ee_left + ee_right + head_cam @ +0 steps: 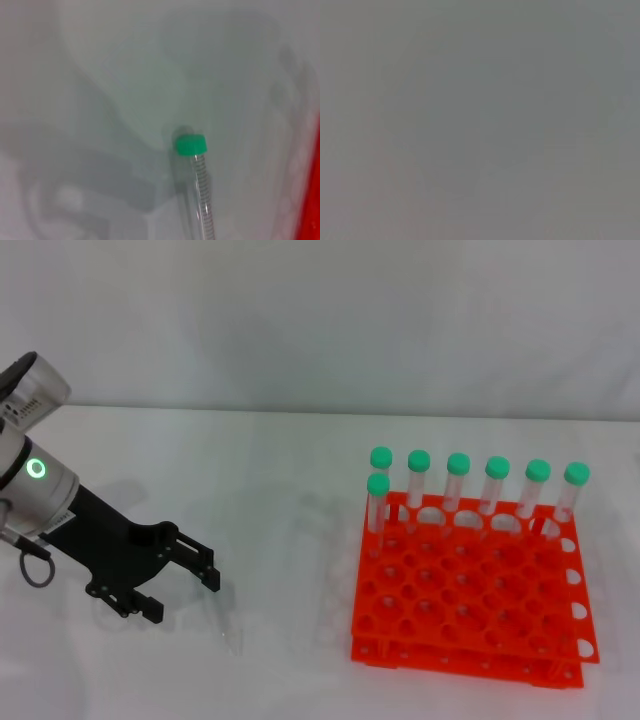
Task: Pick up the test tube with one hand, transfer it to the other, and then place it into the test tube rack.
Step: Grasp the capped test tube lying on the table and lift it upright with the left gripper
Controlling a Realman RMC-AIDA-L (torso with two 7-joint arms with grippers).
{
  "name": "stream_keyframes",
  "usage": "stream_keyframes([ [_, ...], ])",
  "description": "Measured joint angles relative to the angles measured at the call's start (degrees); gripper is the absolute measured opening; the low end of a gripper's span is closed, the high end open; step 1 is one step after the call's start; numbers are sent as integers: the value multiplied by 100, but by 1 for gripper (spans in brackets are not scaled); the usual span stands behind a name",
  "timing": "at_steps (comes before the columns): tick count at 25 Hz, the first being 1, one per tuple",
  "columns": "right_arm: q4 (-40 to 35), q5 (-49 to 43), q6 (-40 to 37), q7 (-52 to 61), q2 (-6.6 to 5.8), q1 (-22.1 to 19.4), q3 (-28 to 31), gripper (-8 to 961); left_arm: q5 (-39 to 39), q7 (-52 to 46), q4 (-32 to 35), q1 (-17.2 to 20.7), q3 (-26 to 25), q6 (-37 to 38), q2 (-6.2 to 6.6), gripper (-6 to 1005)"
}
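A test tube, slim and clear with a green cap, lies on the white table in the left wrist view. I cannot make out its green cap in the head view. My left gripper, black on a wrist with a green ring light, is open and empty. It hangs low over the table, left of the orange-red test tube rack. An edge of the rack also shows in the left wrist view. My right gripper is out of view. The right wrist view shows only plain grey.
Several green-capped tubes stand upright along the rack's back row, with one more in the second row at its left end. The white table stretches between my left gripper and the rack.
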Motion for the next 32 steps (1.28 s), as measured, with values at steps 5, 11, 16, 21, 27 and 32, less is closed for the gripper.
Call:
stream_keyframes([
  [5, 7, 0, 0, 0, 0, 0, 0, 873, 6, 8, -56, 52, 3, -169, -14, 831],
  [11, -8, 0, 0, 0, -8, 0, 1, 873, 3, 10, -109, 118, 5, -282, -38, 829],
  [16, -19, 0, 0, 0, -9, 0, -2, 873, -3, 11, -157, 103, 9, -319, -87, 829],
  [21, -12, 0, 0, 0, -5, 0, -9, 873, -16, 11, -255, 82, 158, -449, -98, 829],
  [27, -13, 0, 0, 0, -1, 0, -9, 873, -26, 11, -294, 74, 223, -584, -137, 829],
  [32, -21, 0, 0, 0, 0, 0, -9, 873, -40, 11, -305, 72, 224, -719, -149, 830],
])
